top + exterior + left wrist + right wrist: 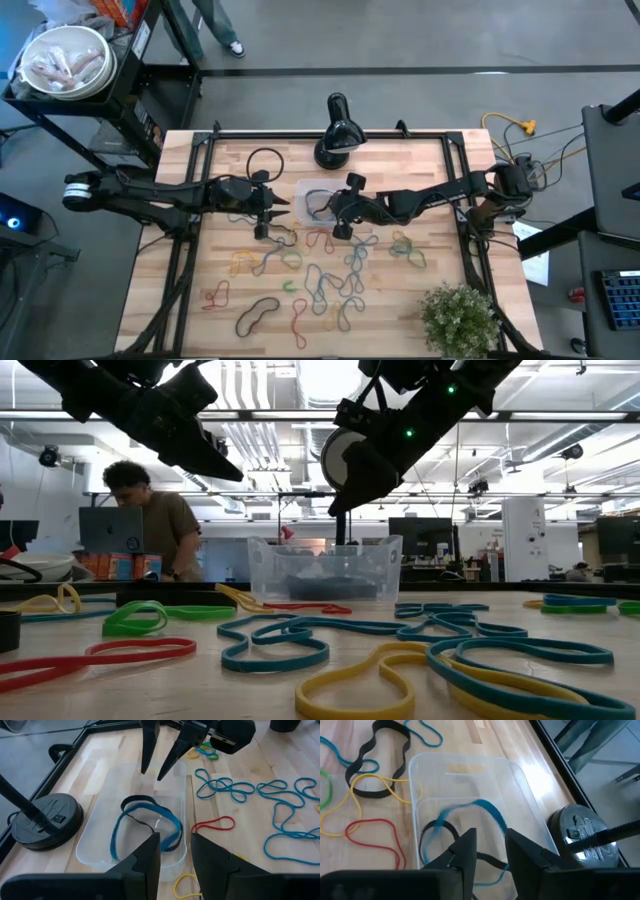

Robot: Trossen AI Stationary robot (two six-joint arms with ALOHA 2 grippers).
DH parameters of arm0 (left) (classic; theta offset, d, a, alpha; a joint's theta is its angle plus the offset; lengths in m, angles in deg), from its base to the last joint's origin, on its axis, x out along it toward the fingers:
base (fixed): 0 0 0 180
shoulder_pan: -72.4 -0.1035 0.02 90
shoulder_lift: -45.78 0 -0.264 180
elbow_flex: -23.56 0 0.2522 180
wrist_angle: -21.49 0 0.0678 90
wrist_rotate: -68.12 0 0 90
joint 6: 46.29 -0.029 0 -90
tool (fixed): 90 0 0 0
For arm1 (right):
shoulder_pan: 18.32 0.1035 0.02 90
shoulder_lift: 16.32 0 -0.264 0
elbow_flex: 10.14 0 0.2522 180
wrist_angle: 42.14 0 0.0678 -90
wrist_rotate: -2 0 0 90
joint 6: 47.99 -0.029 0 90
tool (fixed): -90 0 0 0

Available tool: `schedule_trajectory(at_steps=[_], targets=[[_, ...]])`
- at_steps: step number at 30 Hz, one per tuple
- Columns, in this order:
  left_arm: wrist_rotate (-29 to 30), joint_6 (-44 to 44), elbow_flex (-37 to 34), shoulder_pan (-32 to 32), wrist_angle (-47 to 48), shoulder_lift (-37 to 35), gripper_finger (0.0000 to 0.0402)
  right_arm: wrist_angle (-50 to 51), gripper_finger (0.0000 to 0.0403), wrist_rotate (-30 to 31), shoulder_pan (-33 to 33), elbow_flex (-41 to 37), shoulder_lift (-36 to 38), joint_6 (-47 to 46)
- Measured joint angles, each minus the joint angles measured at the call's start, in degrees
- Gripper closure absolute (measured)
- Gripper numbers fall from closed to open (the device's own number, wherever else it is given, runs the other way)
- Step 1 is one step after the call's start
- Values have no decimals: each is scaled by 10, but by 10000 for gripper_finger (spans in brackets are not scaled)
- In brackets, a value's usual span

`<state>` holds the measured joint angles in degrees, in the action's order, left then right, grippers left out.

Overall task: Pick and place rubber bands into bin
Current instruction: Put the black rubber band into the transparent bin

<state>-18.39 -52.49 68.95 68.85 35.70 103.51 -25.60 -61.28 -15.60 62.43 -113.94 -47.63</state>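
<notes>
dozens of rubber bands (330,275) lie loose on the bare wood of the desk (430,180) — thin floppy loops in blue, red, yellow, green, orange and black, most of them spread over the middle and toward the front edge, some overlapping in tangles. a long black one (257,315) lies near the front edge, toward the left.

the bin (309,203) is a small clear plastic tray with rounded corners, sitting in the middle of the desk toward the back edge, just in front of a black round-based stand (335,140). inside it lie a blue band (145,827) and a black band (137,802), looped over each other on the floor of the tray.

the right gripper (159,767) hangs over the bin's right side with its two dark fingers parted and nothing between them; in its own wrist view the blue band shows blurred below the fingers.

the left gripper (268,212) sits at the bin's left side, above the desk — its jaws stand a little apart, with nothing seen in them.

a potted plant (460,318) stands at the front right corner of the desk, and a black ring (264,160) of cable sticks out from the left gripper.
</notes>
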Motion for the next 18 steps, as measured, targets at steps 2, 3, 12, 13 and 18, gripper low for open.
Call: schedule_trajectory(at_steps=[2,3,12,13,18], targets=[[0,10,0,0,1,0,309,0,303,0,0,0,0,1],[-1,19,0,0,3,0,309,0,303,0,1,0,0,3],[-39,55,0,1,178,9,309,13,303,0,40,0,35,72],[-39,59,0,1,194,13,309,13,303,0,45,0,40,80],[-40,60,0,2,203,44,309,14,308,-3,78,0,67,112]])
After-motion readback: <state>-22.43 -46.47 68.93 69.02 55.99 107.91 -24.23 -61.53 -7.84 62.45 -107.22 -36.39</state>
